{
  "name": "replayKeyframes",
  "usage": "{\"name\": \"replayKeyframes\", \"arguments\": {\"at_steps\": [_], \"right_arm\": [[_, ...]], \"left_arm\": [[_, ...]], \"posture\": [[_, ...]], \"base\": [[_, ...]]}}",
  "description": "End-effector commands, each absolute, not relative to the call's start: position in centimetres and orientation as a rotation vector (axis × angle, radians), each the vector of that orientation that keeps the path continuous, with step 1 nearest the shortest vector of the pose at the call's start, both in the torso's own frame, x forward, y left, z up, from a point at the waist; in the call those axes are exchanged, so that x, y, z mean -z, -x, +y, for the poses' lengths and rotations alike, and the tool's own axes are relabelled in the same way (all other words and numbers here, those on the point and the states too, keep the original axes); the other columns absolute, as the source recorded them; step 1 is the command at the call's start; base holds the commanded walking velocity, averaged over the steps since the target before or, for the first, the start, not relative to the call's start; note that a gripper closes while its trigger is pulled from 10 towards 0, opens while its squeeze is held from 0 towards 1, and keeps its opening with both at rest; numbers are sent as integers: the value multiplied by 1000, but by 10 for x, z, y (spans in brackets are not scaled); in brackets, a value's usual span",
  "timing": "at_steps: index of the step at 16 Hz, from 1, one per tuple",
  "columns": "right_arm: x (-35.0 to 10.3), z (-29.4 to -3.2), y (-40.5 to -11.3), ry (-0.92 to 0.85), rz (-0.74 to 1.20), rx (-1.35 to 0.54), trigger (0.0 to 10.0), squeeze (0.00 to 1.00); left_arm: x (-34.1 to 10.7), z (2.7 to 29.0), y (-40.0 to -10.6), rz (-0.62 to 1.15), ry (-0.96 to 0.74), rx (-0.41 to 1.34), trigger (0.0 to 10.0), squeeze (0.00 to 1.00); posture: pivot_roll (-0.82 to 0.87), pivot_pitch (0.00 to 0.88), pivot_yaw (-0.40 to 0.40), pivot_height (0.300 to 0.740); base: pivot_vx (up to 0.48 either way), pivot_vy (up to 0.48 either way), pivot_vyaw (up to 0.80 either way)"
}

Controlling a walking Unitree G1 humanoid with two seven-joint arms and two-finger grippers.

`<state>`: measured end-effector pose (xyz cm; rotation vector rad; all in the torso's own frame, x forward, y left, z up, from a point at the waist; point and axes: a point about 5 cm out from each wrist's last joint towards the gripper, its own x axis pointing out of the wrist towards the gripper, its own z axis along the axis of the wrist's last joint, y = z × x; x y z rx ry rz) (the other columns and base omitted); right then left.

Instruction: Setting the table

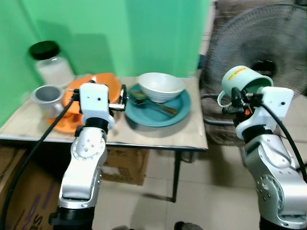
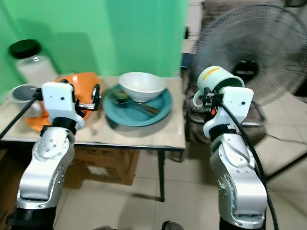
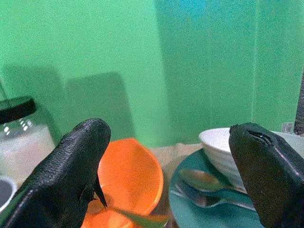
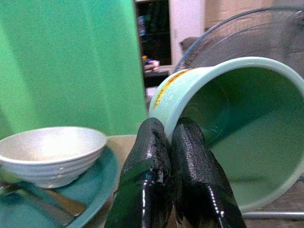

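Counter [image 1: 158, 136] has a teal plate [image 1: 180, 111] near its right edge, white bowl [image 1: 160, 86] on it. Right tool [image 4: 172, 142] is pinched on a green mug's [image 1: 242, 80] rim, off the counter's right edge. Left tool [image 3: 171, 164] gapes wide, empty.

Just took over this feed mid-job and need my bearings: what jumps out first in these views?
The right gripper holds a pale green mug by its rim, tilted on its side, off the table's right edge in front of a standing fan. On the table, a white bowl sits on a teal plate with a spoon and fork. The left gripper is open, hovering between that plate and an orange bowl.
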<state>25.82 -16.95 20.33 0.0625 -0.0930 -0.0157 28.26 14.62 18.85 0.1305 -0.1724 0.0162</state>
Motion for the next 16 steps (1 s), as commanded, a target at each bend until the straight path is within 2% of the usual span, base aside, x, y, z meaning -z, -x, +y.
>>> {"name": "replayKeyframes", "arguments": {"at_steps": [1, 3, 10, 14, 16], "right_arm": [[-209, -173, -258, -32, -110, 43, 10000, 0], [-207, -172, -259, -7, -110, 41, 10000, 0], [-206, -167, -259, 37, -84, 23, 10000, 0], [-211, -169, -261, 35, -152, 77, 10000, 0], [-208, -167, -261, 15, -125, 56, 10000, 0]], "left_arm": [[-190, 149, -285, -176, -159, -50, 10000, 0], [-184, 148, -283, -118, -161, 64, 10000, 0], [-184, 159, -286, -119, -181, 26, 10000, 0], [-184, 156, -285, -118, -178, 27, 10000, 0], [-184, 156, -284, -116, -181, 29, 10000, 0]], "posture": [[59, 0, 45, 740], [66, 0, 45, 740], [57, 0, 40, 740], [63, 0, 43, 740], [65, 0, 46, 740]], "base": [[0, 0, -800], [0, 0, -800], [0, 0, -789], [0, 0, -794], [0, 0, -800]]}}
